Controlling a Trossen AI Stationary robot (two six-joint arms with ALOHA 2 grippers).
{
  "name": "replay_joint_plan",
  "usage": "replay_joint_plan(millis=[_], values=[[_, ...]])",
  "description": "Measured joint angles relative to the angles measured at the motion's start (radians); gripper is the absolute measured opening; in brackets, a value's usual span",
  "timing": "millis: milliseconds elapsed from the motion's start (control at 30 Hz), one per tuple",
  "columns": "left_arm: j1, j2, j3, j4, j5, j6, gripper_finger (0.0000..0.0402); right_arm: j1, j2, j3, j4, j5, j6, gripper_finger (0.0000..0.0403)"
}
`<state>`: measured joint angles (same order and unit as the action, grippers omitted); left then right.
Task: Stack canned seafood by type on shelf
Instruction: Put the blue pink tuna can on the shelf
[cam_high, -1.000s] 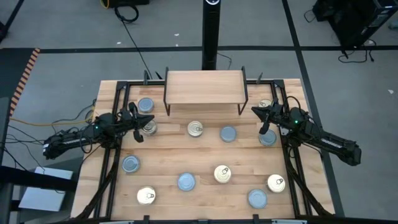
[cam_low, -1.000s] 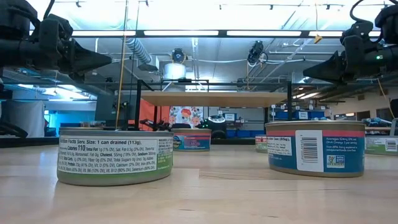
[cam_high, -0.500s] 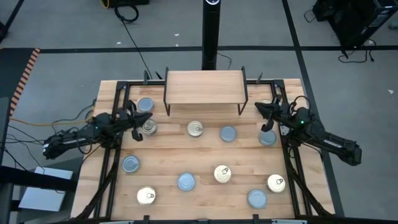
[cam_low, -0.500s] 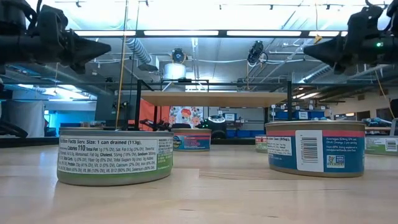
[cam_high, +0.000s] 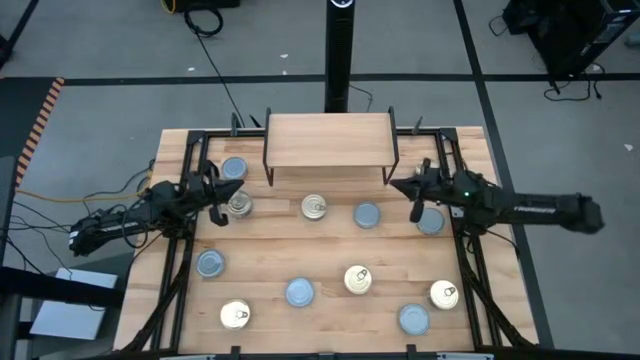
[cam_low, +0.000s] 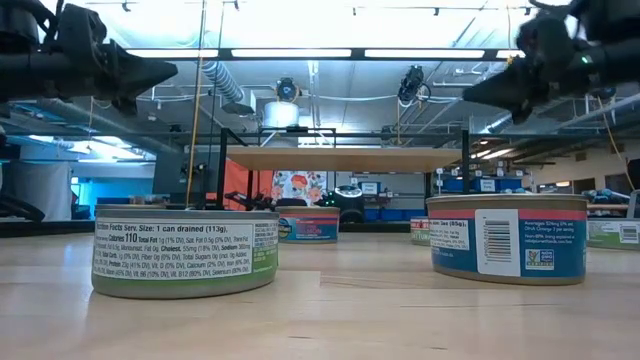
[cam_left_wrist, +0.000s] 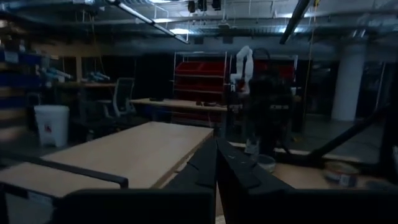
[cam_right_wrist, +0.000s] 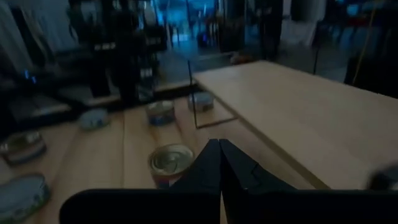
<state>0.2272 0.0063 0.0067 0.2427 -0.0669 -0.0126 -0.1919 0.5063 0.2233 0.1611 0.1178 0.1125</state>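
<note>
The shelf (cam_high: 328, 140), a light-wood plank on black legs, stands at the table's far middle with nothing on it. Several flat tins lie scattered on the tabletop in front of it. Some have gold tops, like one (cam_high: 314, 207), and others blue-grey tops, like one (cam_high: 367, 214). My left gripper (cam_high: 238, 192) hovers shut above the gold-topped tin (cam_high: 240, 207) near the shelf's left legs. My right gripper (cam_high: 392, 185) hangs shut in the air by the shelf's right front leg, pointing toward the table's left. Both hold nothing (cam_left_wrist: 216, 149) (cam_right_wrist: 219, 146).
Black frame rails (cam_high: 190, 210) run along both table sides under the arms. A black pole (cam_high: 340, 60) rises behind the shelf. In the low view a green-labelled tin (cam_low: 185, 252) and a blue-labelled tin (cam_low: 508, 238) stand near the front edge.
My right gripper has swung toward the table's left, reaching out beside the shelf's right front leg, and has risen a little. My left gripper has tipped its fingertips upward slightly where it was. No tin has moved.
</note>
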Motion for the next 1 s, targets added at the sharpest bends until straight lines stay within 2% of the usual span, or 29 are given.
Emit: replay_joint_plan(millis=[167, 333, 467, 600, 733, 867, 1000], values=[[0.0, 0.0, 0.0, -0.002, 0.0, 0.065, 0.0008, 0.092, 0.217, 0.19, -0.119, 0.064, -0.034, 0.0005], [0.0, 0.0, 0.0, -0.007, -0.028, 0.11, 0.0008, 0.135, 0.396, 0.385, -0.282, 0.071, -0.003, 0.0007], [0.0, 0.0, 0.0, -0.008, -0.04, 0.139, 0.0008, 0.17, 0.492, 0.567, -0.587, 0.073, 0.056, 0.001], [0.0, 0.0, 0.0, -0.009, -0.04, 0.145, 0.0008, 0.225, 0.538, 0.748, -0.941, 0.123, 0.132, 0.0009], [0.0, 0.0, 0.0, -0.012, -0.04, 0.164, 0.0008, 0.258, 0.536, 0.847, -1.225, 0.216, 0.262, 0.0007], [0.0, 0.0, 0.0, -0.01, -0.04, 0.165, 0.0008, 0.217, 0.527, 0.856, -1.406, 0.248, 0.441, 0.0007], [0.001, 0.0, 0.0, -0.008, -0.044, 0.166, 0.0008, 0.139, 0.547, 0.856, -1.486, 0.24, 0.477, 0.0008]])
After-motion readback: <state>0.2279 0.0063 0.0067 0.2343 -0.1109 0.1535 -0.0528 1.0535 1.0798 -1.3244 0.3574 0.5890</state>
